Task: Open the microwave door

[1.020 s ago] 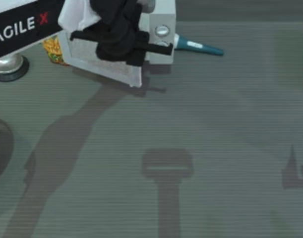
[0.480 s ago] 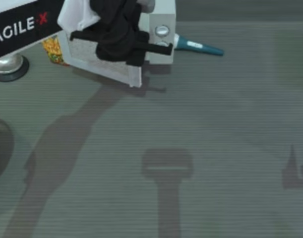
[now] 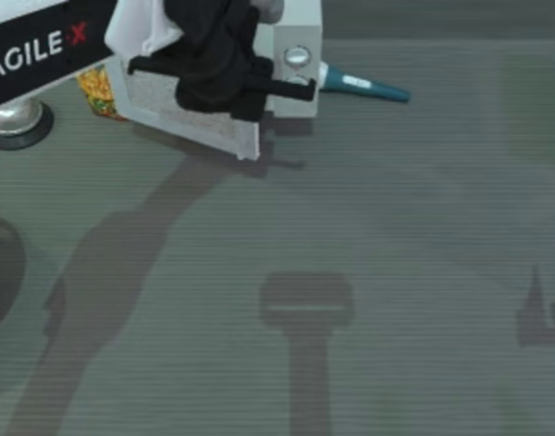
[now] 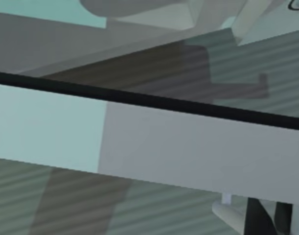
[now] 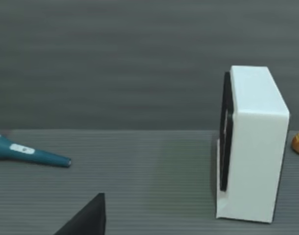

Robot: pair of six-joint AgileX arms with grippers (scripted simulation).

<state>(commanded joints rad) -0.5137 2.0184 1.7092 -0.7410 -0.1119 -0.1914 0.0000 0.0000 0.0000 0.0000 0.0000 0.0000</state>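
Pale grey and flat, with a speckled mesh window, the microwave door point(image 3: 191, 113) stood at the far edge of the grey ribbed table point(image 3: 395, 254), near its far left corner. In the top view it was swung partly out from the small boxy light grey microwave point(image 3: 291, 45). Its hinge side lay toward the left, and its free end pointed toward the near side and the right. The black left gripper point(image 3: 218, 77) sat directly over the door's upper edge, so the left arm was clearly the nearer one. The door's long axis ran slantwise across the table, and I judged that the next pull should follow this arc outward. A teal handheld tool point(image 3: 363, 86) lay on the table just to the right of the microwave.

In the left wrist view, a wide pale panel with a dark strip along one edge filled the picture. I took it for the door, very close. The fingers were not visible there, so I cannot tell how far apart they were.

In the right wrist view, a white box stood well apart, and only a dark tip of the right gripper point(image 5: 85, 218) showed.
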